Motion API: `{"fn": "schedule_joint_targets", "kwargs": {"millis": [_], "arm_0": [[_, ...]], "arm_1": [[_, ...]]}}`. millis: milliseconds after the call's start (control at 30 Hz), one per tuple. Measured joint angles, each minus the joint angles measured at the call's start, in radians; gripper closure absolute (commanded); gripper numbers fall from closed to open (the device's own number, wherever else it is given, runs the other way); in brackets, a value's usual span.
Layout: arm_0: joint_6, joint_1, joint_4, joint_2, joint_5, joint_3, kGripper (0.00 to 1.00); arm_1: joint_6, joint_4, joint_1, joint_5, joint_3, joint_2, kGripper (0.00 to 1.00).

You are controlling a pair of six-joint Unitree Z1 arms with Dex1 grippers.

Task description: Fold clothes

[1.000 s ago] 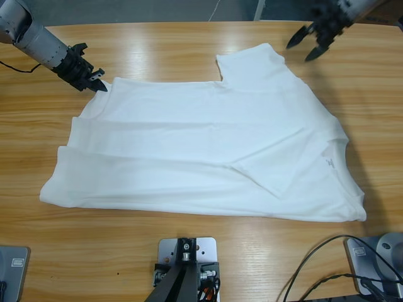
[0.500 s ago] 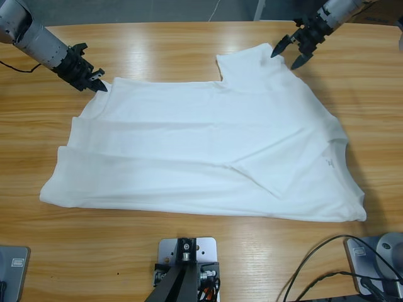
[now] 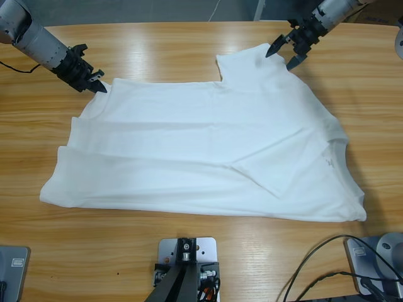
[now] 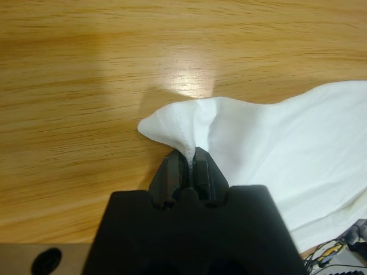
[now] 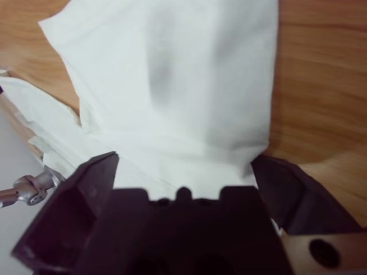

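Note:
The clothes are one white T-shirt [image 3: 208,151] lying partly folded across the wooden table [image 3: 164,47], with small dark lettering [image 3: 329,163] near its right side. My left gripper [image 3: 97,85] comes in from the upper left and is shut on the shirt's upper left corner. In the left wrist view the gripper [image 4: 188,165] pinches a raised peak of the white cloth [image 4: 287,154]. My right gripper [image 3: 281,58] reaches in from the upper right and stands open at the sleeve's top corner. In the right wrist view its wide-spread gripper [image 5: 183,172] straddles the sleeve's edge [image 5: 172,74].
Black cables [image 3: 327,264] loop at the table's front right. Bare wood runs along the back of the table behind the shirt and along the front edge [image 3: 94,239]. The table's far edge lies just behind both grippers.
The right gripper has moved left and down from beyond the shirt to the sleeve's top corner, still open. The left gripper and the shirt have not moved.

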Motion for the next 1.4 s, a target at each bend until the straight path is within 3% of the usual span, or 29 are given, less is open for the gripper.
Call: {"fn": "schedule_joint_targets", "kwargs": {"millis": [900, 1033, 1167, 1300, 1400], "arm_0": [[0.03, -0.003, 0.006, 0.006, 0.0, -0.008, 1.0], [0.03, -0.006, 0.007, 0.009, 0.0, -0.015, 1.0], [0.03, -0.007, 0.007, 0.011, 0.0, -0.019, 1.0], [0.03, -0.008, 0.008, 0.012, 0.0, -0.022, 1.0], [0.03, -0.008, 0.008, 0.012, 0.0, -0.022, 1.0]], "arm_1": [[0.08, -0.144, -0.055, 0.043, -0.012, 0.008, 0.022], [0.097, -0.122, -0.055, 0.053, -0.017, 0.012, 0.14], [0.1, -0.103, -0.055, 0.067, -0.017, 0.019, 0.374], [0.1, -0.093, -0.055, 0.084, -0.017, 0.03, 0.404], [0.1, -0.088, -0.054, 0.097, -0.017, 0.04, 0.536]]}}
